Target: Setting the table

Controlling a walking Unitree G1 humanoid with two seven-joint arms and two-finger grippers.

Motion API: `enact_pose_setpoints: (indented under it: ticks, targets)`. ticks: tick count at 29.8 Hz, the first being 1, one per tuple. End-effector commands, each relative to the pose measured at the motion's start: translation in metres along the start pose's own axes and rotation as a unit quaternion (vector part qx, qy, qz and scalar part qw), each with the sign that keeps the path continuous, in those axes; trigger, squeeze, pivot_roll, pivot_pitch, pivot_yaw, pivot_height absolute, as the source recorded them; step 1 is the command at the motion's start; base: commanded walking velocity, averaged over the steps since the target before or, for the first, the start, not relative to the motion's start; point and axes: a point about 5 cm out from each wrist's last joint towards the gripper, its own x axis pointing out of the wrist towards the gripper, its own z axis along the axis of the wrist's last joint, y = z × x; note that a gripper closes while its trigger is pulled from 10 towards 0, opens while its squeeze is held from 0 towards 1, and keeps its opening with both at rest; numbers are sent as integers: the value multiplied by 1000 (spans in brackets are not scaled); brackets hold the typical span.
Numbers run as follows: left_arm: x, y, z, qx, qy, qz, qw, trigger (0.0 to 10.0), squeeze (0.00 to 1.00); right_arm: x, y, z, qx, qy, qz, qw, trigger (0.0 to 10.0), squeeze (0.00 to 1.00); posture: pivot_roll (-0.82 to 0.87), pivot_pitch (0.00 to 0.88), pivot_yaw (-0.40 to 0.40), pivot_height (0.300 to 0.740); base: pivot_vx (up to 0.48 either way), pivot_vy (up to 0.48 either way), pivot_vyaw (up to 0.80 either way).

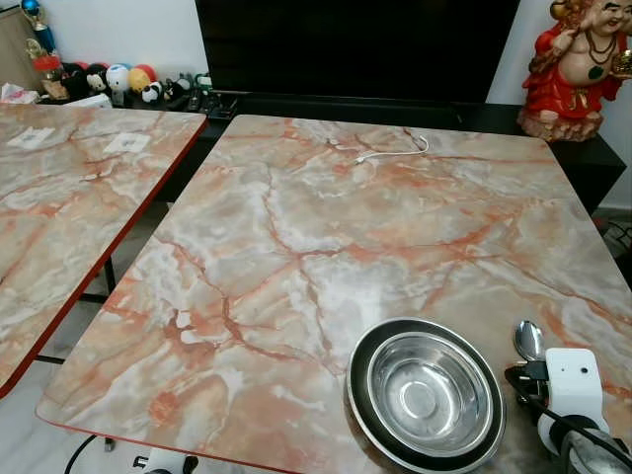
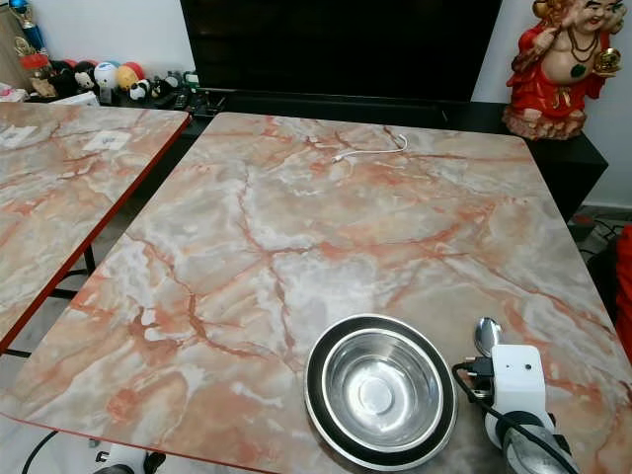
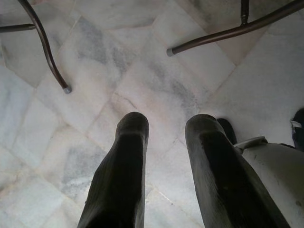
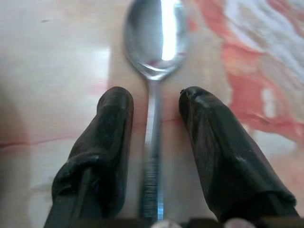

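Marble table (image 1: 296, 247) carried a steel bowl (image 1: 427, 393); just right of it lay the spoon (image 4: 154, 95), bowl end pointing away, handle between the right gripper's (image 4: 156, 102) parted fingers, seemingly untouched

A white cable (image 1: 393, 150) is seen at the far edge; a red figurine (image 1: 573, 67) and small toys (image 1: 117, 79) are placed beyond.

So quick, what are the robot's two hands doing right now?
Left gripper: open, holding nothing, hanging over the marble floor.
Right gripper: open, fingers either side of the spoon lying on the table, not clamped.
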Motion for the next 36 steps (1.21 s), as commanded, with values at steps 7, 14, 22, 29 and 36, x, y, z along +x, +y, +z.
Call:
enact_pose_setpoints:
  ticks: [7,14,22,29,36]
  targets:
    - [0,0,-2,5,9,-5,1000,10000,0,0,-5,7,62,-26,-7,998,10000,0,-19,28,4,740,0,0,0]
    - [0,1,-3,5,9,-4,1000,10000,0,0,0,20,117,-66,14,991,10000,0,-21,28,5,740,0,0,0]
    - [0,0,-3,4,10,-4,1000,10000,0,-2,-19,44,137,-152,-21,979,10000,0,-24,30,6,740,0,0,0]
    - [0,0,-3,3,10,-4,1000,10000,0,8,-54,28,57,-90,-74,992,10000,0,-29,27,3,740,0,0,0]
    - [-1,0,-4,3,10,-5,1000,10000,0,16,-58,11,41,-23,-53,997,10000,0,-25,21,3,740,0,0,0]
